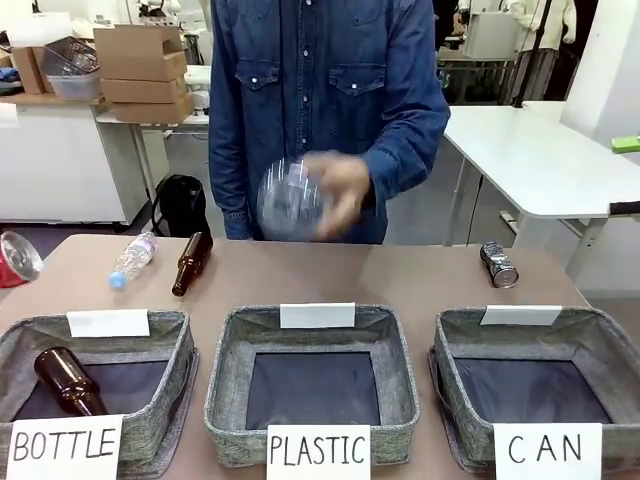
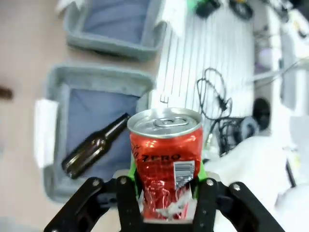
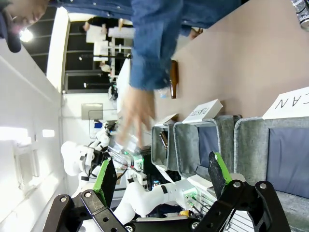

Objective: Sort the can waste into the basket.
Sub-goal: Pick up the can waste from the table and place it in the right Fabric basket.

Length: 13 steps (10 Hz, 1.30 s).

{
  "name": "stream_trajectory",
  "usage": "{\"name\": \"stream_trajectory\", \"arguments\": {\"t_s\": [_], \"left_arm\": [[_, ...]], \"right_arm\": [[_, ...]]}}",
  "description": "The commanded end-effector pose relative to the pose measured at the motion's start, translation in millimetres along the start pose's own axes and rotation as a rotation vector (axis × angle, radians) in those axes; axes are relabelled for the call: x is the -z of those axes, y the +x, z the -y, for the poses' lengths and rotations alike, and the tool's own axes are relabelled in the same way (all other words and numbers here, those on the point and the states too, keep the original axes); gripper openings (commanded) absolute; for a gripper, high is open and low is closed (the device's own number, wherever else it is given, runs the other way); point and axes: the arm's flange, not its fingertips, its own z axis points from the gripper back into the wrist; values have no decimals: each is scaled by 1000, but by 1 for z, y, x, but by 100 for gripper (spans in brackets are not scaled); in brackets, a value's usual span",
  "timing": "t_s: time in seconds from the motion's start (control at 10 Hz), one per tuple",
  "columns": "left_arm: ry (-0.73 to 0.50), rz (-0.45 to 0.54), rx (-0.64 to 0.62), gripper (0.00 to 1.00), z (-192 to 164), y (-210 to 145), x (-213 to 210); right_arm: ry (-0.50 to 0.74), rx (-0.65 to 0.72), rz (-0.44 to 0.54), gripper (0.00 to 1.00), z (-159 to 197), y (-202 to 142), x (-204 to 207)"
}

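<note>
Red can (image 2: 166, 145) sat clamped in left claw (image 2: 166, 171), long axis across the claw, lid pointing out to one side; right claw (image 3: 161, 164) gaped empty.

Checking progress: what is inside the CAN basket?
No can shows in the CAN basket: its base is bare, but the sign hides the near strip. The red can is in the left jaws; the dark can lies behind the basket.

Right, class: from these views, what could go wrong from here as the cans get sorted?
The left pincer holds the red can by the BOTTLE basket, at the far end from the CAN basket; released here, it may land wrongly.
Crossing over, the arm might meet the person's hand, blurred, holding a plastic bottle above the middle.
The dark can lies on its side and may roll.
</note>
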Motion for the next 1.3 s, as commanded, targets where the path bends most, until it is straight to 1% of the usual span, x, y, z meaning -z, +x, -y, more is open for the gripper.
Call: {"name": "stream_trajectory", "arguments": {"t_s": [0.0,0.1,0.2,0.5,0.6,0.7,0.8,0.9,1.0,1.1,1.2], "left_arm": [[-26,64,207,0,-20,32,24],[8,121,81,0,-29,42,24],[-11,3,111,0,-1,16,10],[-11,3,111,0,-1,16,10],[-10,20,98,44,-7,23,17],[27,77,182,44,-5,28,26],[52,98,194,44,-6,55,35],[54,91,227,44,-6,86,43],[60,51,265,44,-3,101,45],[67,6,244,44,2,107,44],[63,-7,189,44,1,107,50]], "right_arm": [[29,-25,6,100,-1,3,1],[29,-25,6,100,-1,3,1],[29,-25,6,100,-1,3,1],[29,-25,6,100,-1,3,1],[29,-25,6,100,-1,3,1],[29,-25,6,100,-1,3,1],[29,-25,6,100,-1,3,1],[29,-25,6,100,-1,3,1],[29,-25,6,100,-1,3,1],[29,-25,6,100,-1,3,1],[29,-25,6,100,-1,3,1]]}}
